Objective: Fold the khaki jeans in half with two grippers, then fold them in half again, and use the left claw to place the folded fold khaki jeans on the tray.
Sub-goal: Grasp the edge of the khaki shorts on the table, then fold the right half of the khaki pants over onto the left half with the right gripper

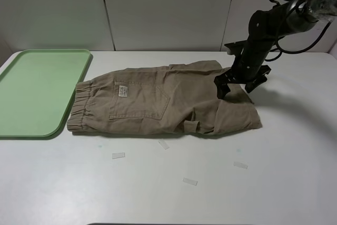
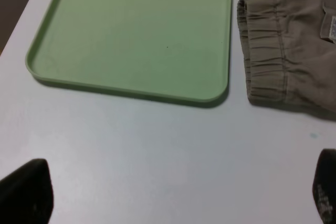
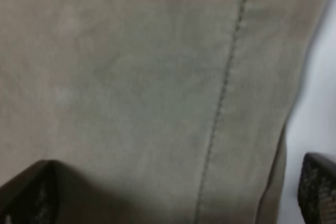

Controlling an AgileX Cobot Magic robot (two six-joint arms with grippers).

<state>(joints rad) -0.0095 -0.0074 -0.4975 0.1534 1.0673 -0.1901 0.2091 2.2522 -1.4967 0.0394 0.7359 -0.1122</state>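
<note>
white table [image 1: 295, 183], small pale strips [image 1: 118, 155]

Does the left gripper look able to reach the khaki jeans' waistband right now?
Probably yes: the left gripper is open, with only bare table between it and the waistband; the tray sits aside.

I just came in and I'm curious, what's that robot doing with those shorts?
It is working on folding the khaki jeans, which lie flat on the white table beside the green tray. The right gripper is down over the leg end with its jaws open, not pinching the cloth. The left gripper hangs open above bare table near the tray and the waistband. The jeans are not on the tray yet.
</note>
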